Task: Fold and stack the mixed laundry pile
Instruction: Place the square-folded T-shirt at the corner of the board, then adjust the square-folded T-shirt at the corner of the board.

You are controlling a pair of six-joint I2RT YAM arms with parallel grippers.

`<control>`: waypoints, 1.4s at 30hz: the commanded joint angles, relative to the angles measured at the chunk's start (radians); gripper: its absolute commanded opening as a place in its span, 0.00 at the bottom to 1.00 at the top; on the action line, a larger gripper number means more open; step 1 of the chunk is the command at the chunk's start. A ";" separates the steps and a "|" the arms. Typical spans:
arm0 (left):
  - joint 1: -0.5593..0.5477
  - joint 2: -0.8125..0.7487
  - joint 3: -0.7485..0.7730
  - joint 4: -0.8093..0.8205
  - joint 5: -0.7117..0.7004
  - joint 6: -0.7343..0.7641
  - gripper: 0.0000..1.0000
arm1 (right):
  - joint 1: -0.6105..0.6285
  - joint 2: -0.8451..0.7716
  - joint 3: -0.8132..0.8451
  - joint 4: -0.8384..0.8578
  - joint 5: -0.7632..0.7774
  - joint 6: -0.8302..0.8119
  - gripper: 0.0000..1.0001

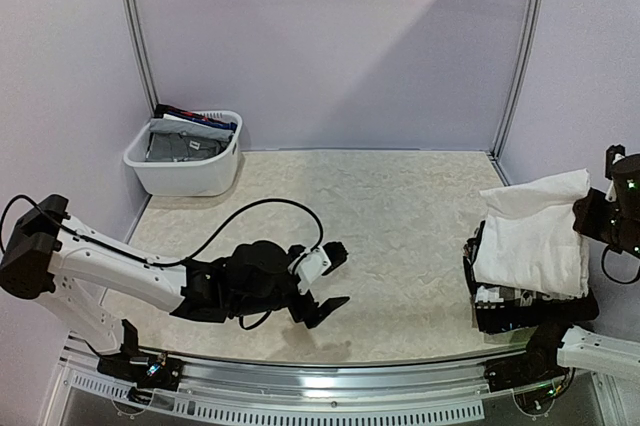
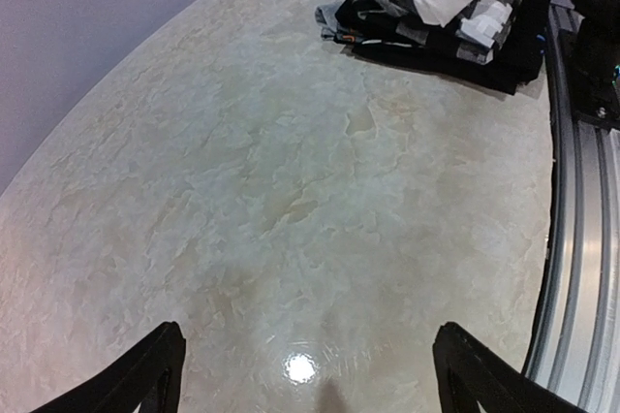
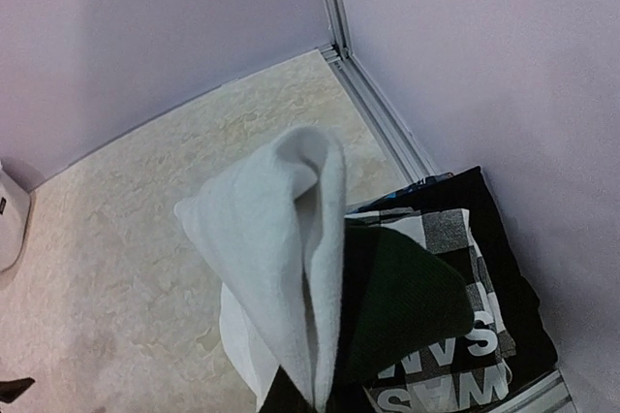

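In the top view, the left pincer (image 1: 333, 282) is hovering low over the bare desk (image 1: 400, 216) in the lower middle of the frame. Its fingers are standing spread wide with nothing between them. The laundry stack (image 1: 525, 301) is sitting at the right edge of the frame, with dark garments underneath and a white cloth (image 1: 530, 246) lying on top. The right pincer (image 1: 595, 216) is sitting at the far right, pressed together at the cloth's upper right edge, which is standing up off the stack. It seems to be pinching that edge, though the fabric is hiding the fingertips. A white basket (image 1: 185, 171) is standing in the upper left, holding grey and dark pieces.

In the left wrist view, the two dark fingers (image 2: 145, 379) are showing in the lower corners, well apart, over bare desk. The laundry stack (image 2: 436, 30) is lying in the upper right, beside a metal rail (image 2: 572, 238) along the right edge.

In the right wrist view, the white cloth (image 3: 281, 238) is standing up in a folded ridge through the middle of the frame. At the lower right, a black piece and a checkered piece with white letters (image 3: 436, 379) are lying stacked just beside the wall.
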 commanded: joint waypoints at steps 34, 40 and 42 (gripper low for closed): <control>0.018 0.399 0.405 0.234 0.433 -0.281 0.84 | 0.004 -0.050 -0.211 -0.054 0.331 0.378 0.12; 0.032 0.684 0.754 0.184 0.522 -0.356 0.81 | 0.004 -0.018 -0.225 -0.118 0.392 0.423 0.09; 0.037 0.761 0.839 0.198 0.550 -0.378 0.80 | 0.005 -0.004 -0.226 -0.142 0.398 0.492 0.12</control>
